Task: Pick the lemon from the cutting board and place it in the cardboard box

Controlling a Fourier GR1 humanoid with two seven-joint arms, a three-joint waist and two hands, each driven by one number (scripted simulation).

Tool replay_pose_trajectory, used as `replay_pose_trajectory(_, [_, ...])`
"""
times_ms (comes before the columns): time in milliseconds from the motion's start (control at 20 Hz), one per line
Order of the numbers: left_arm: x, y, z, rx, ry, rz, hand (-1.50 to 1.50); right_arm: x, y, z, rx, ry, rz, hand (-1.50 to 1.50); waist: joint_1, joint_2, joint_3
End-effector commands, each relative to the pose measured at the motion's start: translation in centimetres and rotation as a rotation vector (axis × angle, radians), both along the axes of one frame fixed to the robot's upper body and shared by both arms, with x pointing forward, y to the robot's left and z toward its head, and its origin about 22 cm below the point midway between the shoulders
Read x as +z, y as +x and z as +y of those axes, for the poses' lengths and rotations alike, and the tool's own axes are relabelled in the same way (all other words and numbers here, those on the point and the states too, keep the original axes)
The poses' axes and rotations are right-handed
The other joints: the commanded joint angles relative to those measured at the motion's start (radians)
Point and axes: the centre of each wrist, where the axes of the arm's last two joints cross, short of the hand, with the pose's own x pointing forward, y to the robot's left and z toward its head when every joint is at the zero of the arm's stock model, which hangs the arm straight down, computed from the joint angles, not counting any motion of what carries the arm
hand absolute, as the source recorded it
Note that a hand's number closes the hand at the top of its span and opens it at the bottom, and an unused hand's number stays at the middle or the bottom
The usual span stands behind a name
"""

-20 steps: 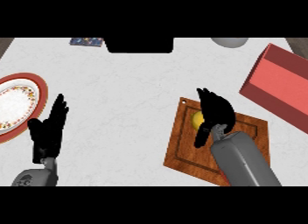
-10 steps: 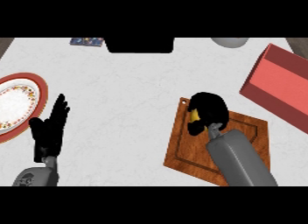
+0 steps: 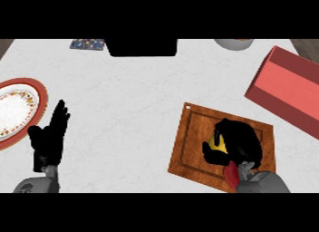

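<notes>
Above the wooden cutting board [image 3: 195,140] at the lower right, my right hand [image 3: 237,140] is curled round the yellow lemon [image 3: 218,146], of which only a small patch shows between thumb and fingers. The hand and lemon sit over the board's middle. The box [image 3: 299,93], red in this view, lies tilted at the right edge, up and to the right of the board. My left hand [image 3: 50,136] rests open at the lower left with its fingers pointing up, holding nothing.
A round plate [image 3: 30,97] with a red rim and patterned band lies at the left edge, just beside the left hand. At the far edge are a black block [image 3: 142,47], a small patterned item [image 3: 87,44] and a grey bowl [image 3: 234,44].
My right hand has curled down over the lemon and lifted it off the board, back toward me. The left hand and the rest have stayed put.
</notes>
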Motion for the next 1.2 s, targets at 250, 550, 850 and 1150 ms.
replay_pose_trajectory(250, [0.0, 2.3, -1.3, -0.010, -0.012, 0.009, 0.00, 2.9, -5.6, -1.9, 0.007, -0.053, -0.083, 1.50, 0.003, 0.013, 0.005])
replay_pose_trajectory(550, [0.0, 1.0, -0.4, -0.014, -0.011, 0.007, 0.00, 10.6, -8.7, -2.9, 0.023, -0.023, -0.248, 1.50, 0.001, 0.011, 0.004])
replay_pose_trajectory(850, [1.3, 0.7, -0.1, -0.008, 0.008, -0.014, 0.00, 16.9, -13.4, -3.3, -0.046, 0.037, -0.422, 1.50, 0.003, 0.009, 0.004])
replay_pose_trajectory(1150, [0.7, 0.2, -0.1, 0.003, -0.009, 0.014, 0.00, 19.2, -11.3, -6.5, -0.122, -0.023, -0.524, 1.50, 0.001, 0.010, 0.005])
